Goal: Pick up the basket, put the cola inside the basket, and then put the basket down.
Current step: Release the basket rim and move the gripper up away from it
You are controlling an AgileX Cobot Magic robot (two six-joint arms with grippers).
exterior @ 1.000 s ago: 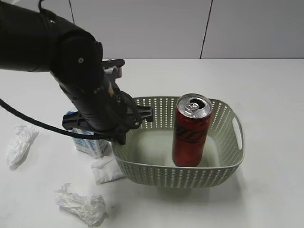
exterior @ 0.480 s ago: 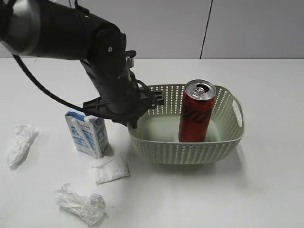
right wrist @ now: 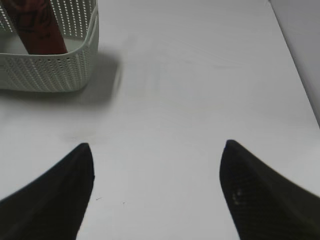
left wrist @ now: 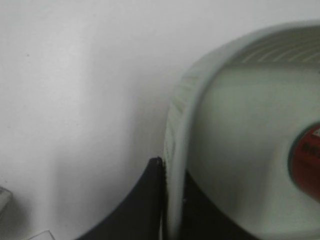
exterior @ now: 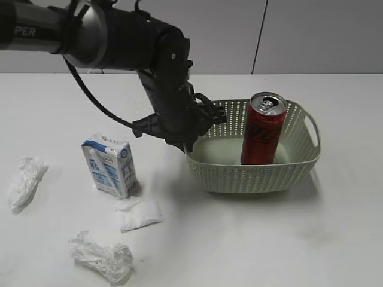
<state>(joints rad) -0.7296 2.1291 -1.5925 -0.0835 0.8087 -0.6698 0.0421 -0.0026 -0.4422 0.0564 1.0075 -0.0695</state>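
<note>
The white surface [exterior: 335, 239] is occupied by everything in view. The left arm [exterior: 119, 42], black and bulky, is stretched from the upper left of the exterior view down to the left rim of the basket [exterior: 257, 176]. The pale green basket is seen right of centre, its underside apparently on the surface, with a shadow thrown beneath it. The left end effector [exterior: 192, 128] is clamped on the basket's left wall: in the left wrist view 1 dark finger [left wrist: 135, 210] is seen outside the rim and another inside. The cola [exterior: 263, 128] is stood upright inside the basket, toward its right half, silver top upward. The right end effector [right wrist: 155, 190] is held spread apart and holding nothing above bare surface, well apart from the basket. A white-and-blue carton [exterior: 109, 165] is stood left of the basket. 3 crumpled white wrappers are scattered at the far left [exterior: 25, 181], near the carton [exterior: 139, 214] and at the front [exterior: 102, 256].
</note>
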